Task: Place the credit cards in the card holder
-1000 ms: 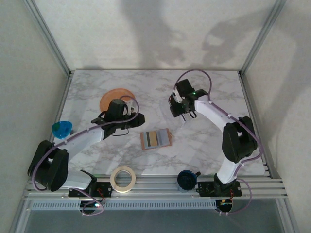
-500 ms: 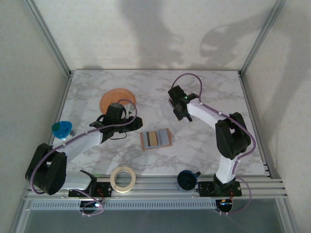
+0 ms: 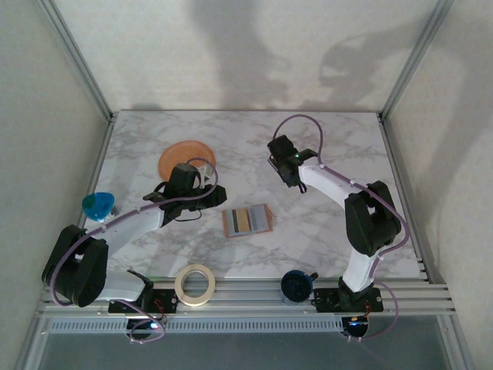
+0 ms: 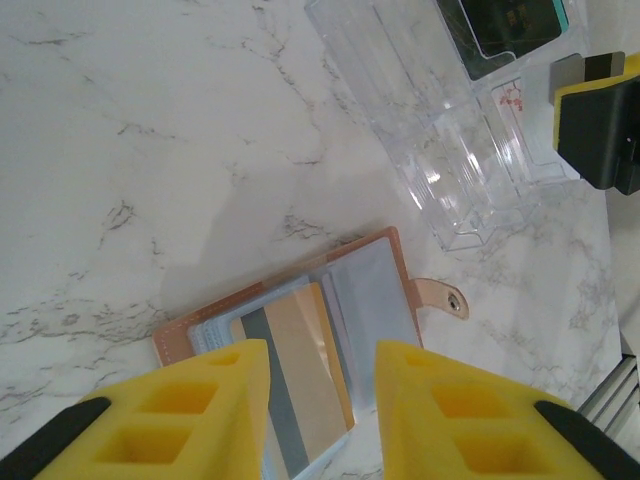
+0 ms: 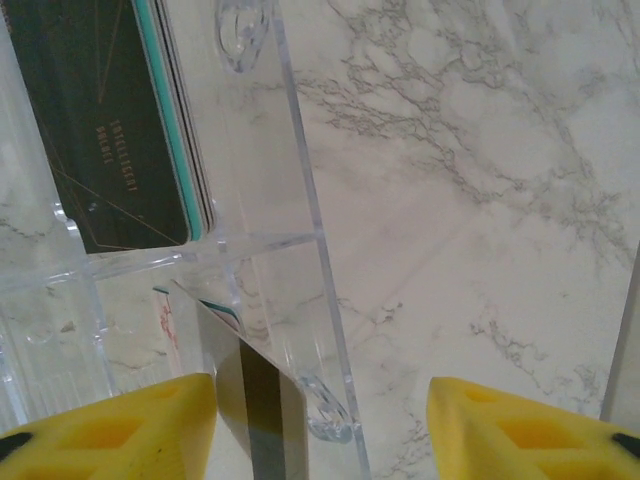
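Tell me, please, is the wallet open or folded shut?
Open: the wallet lies spread flat on the table, its inner sleeves facing up and its snap tab sticking out unfastened.

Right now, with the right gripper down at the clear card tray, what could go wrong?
The right gripper straddles a wall of the clear tray; closing there might clamp acrylic, not a card, and drag the tray.
The dark card lies on the teal card, so two may lift together.
The left gripper hangs near the open card holder, possibly crowding the delivery.
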